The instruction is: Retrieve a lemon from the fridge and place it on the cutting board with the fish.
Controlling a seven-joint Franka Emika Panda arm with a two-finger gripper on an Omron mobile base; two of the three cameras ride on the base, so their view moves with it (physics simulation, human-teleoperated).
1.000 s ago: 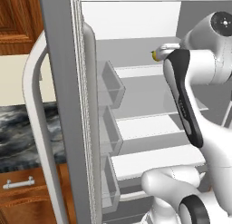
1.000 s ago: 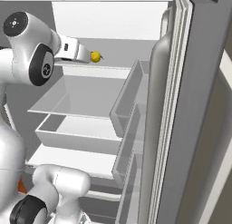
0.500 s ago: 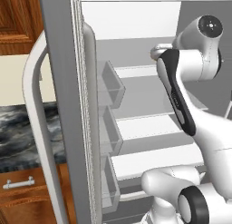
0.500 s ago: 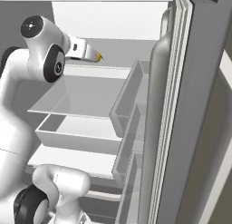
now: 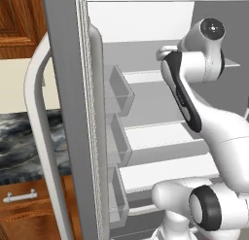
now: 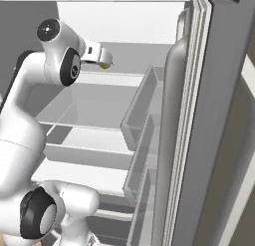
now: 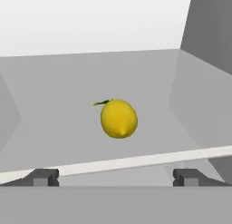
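Observation:
The fridge [image 6: 199,115] stands with both doors swung open, white inside. A small yellow lemon [image 7: 118,119] lies on an upper shelf [image 7: 136,78], a short way beyond my open gripper [image 7: 115,177], whose two fingertips [image 7: 43,177] sit wide apart just in front of the shelf's edge. From the right base, my gripper [image 6: 107,61] reaches into the fridge at upper-shelf height, with the lemon [image 6: 104,66] peeking out just under its tip. My hand [image 5: 163,53] is partly covered by the forearm in the left base view. The cutting board and the fish are out of view.
The left door [image 5: 73,112] and the right door [image 6: 172,140] flank the arm, each with stacked clear bins [image 5: 119,91]. Lower shelves [image 6: 84,140] run under the arm. A marble counter [image 5: 24,146] and wooden cabinets [image 5: 19,20] lie left of the fridge.
The arm has stretched further into the fridge. The gripper has moved up to the lemon, which is now mostly covered by the hand in the right base view.

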